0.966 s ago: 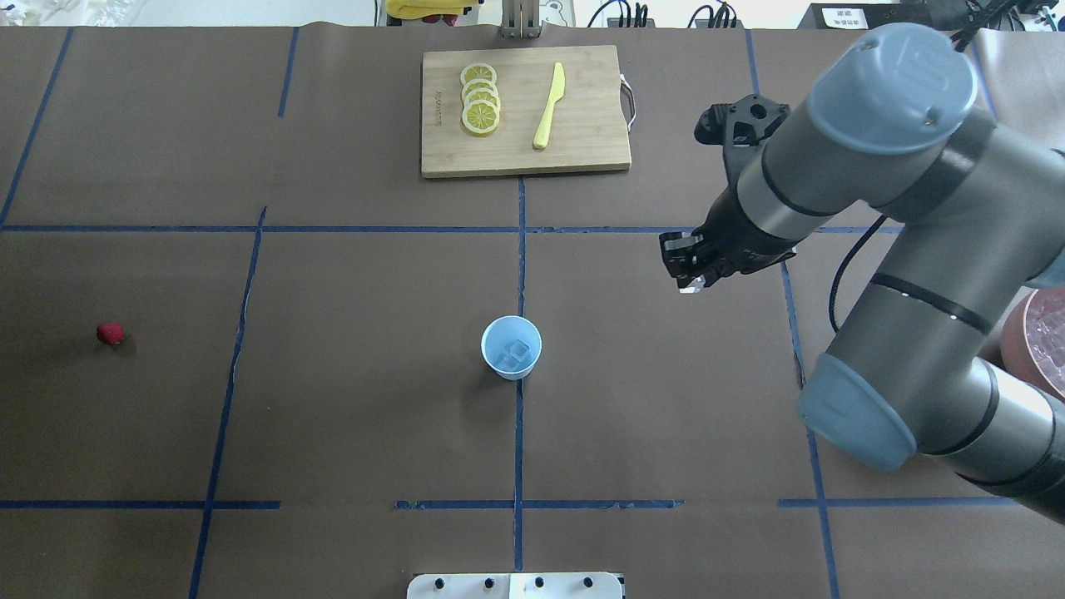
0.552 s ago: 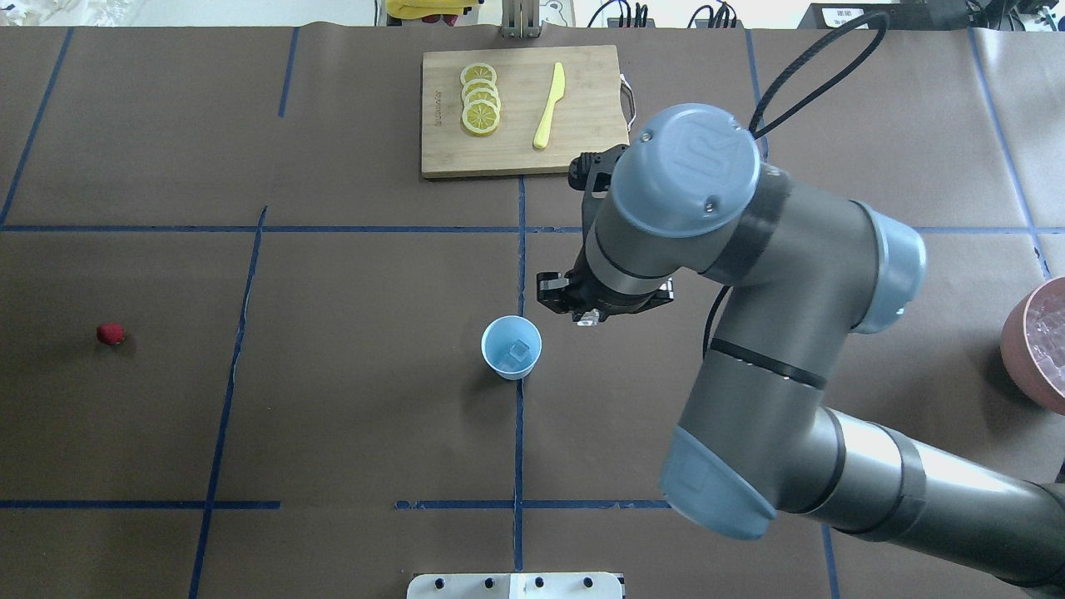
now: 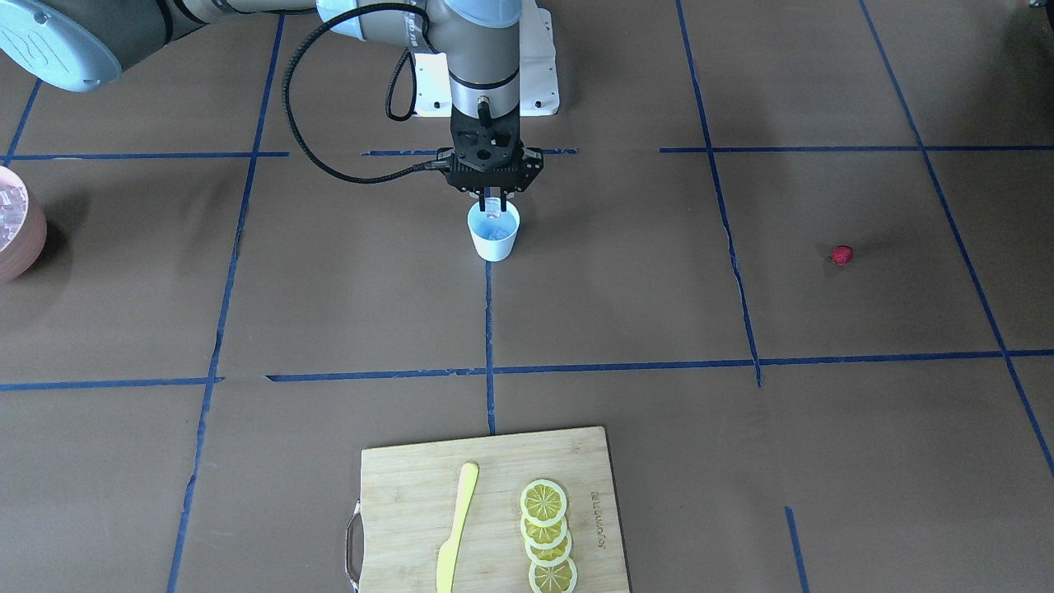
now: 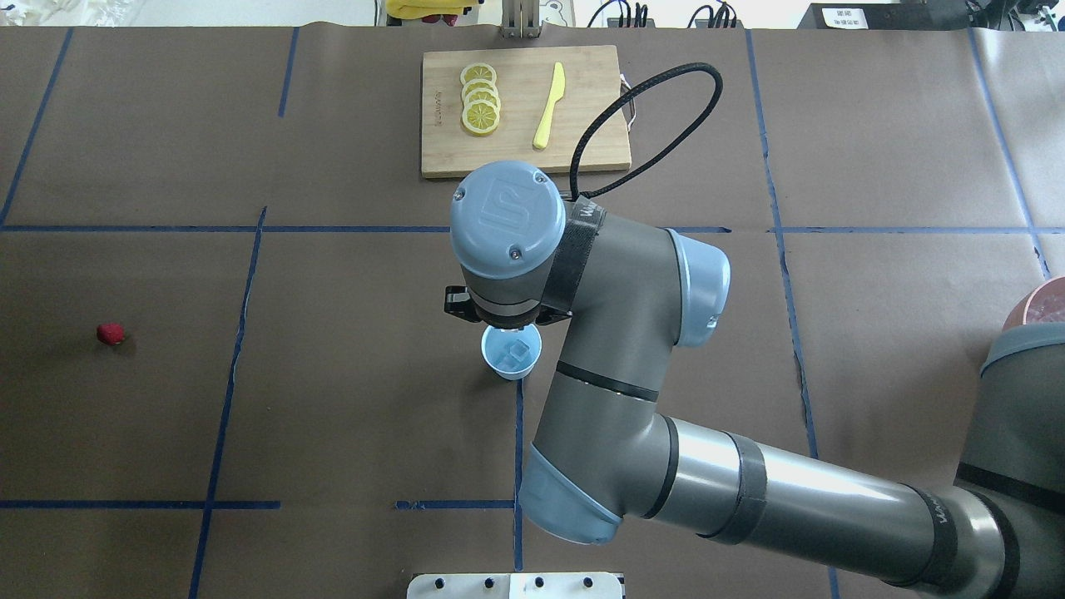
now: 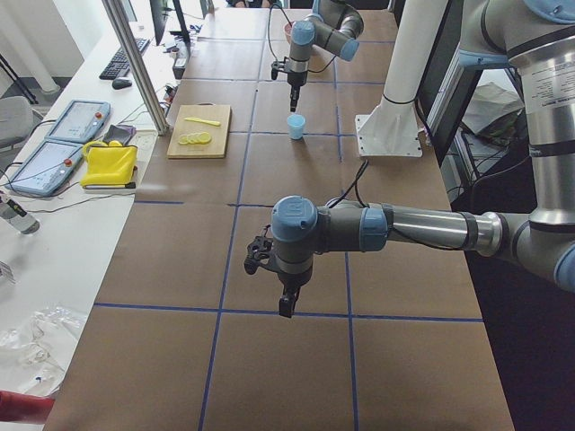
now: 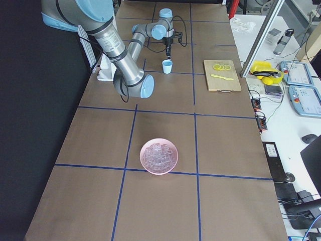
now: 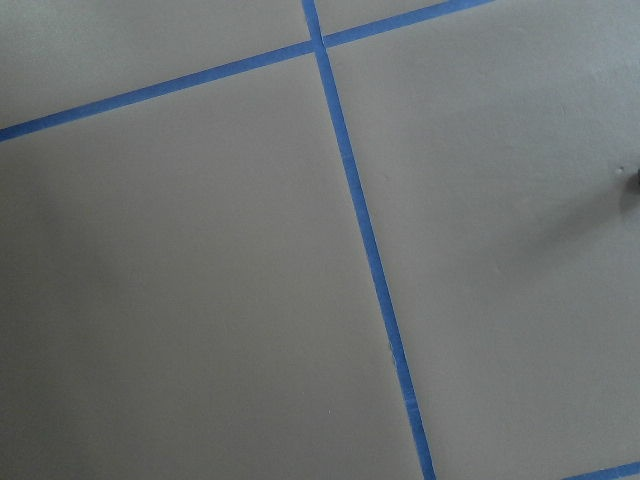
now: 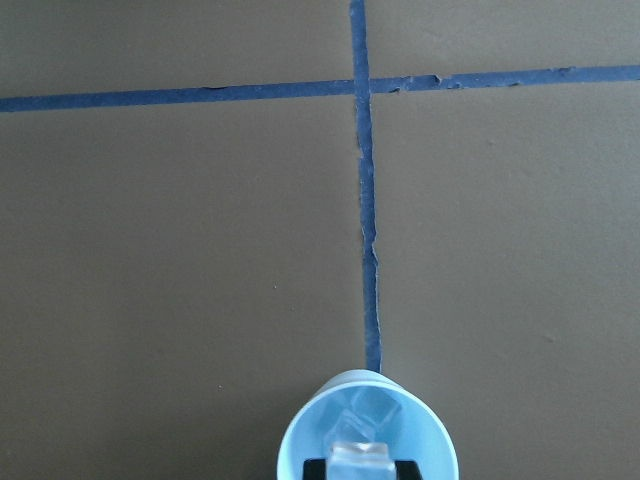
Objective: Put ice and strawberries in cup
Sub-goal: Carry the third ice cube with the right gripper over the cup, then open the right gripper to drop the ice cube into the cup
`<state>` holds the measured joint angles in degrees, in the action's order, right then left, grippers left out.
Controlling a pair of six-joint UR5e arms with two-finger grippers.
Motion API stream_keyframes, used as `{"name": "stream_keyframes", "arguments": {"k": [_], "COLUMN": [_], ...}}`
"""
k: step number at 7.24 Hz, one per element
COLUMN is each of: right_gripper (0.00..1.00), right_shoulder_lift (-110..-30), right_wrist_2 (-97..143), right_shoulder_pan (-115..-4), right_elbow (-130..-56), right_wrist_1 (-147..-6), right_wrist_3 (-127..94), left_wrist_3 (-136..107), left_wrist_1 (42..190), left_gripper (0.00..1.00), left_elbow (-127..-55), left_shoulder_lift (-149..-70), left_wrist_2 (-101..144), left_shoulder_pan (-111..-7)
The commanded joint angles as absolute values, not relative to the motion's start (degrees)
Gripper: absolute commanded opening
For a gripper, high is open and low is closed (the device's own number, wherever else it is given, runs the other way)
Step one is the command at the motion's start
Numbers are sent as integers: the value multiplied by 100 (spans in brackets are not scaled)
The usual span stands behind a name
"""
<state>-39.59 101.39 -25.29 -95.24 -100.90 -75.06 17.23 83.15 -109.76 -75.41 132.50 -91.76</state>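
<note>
Right gripper (image 3: 492,200) is clamped on an ice cube (image 8: 360,460) and is held directly over the mouth of the cup (image 3: 494,245). More ice (image 4: 517,351) is seen inside the cup, which is stood upright mid-table on a blue tape line (image 4: 518,449). Strawberry (image 4: 110,334) is located on the table well apart from the cup, toward the robot's left. Left gripper (image 5: 286,303) is caught only by the side camera, hanging over bare table; whether its fingers are apart or together cannot be told.
</note>
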Motion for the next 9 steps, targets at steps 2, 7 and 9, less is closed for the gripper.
{"name": "stream_keyframes", "arguments": {"k": [2,7,9], "right_gripper": [0,99,99], "right_shoulder_lift": [-3998,-4017,-4017], "right_wrist_2": [10028,10037,10046], "right_shoulder_pan": [-2452,-2356,-2355], "right_elbow": [-9360,-9360,-9378], "right_wrist_1": [-9975,-9984,-9984], "right_wrist_3": [-7541,-7541,-7541], "left_wrist_3": [1723,1723,1723], "left_wrist_1": [8314,8314,8323], "left_gripper": [100,100,100], "left_elbow": [-10925,-10916,-10916], "left_shoulder_lift": [-7541,-7541,-7541], "left_wrist_2": [13604,13605,13605], "left_shoulder_pan": [-9176,-9176,-9176]}}
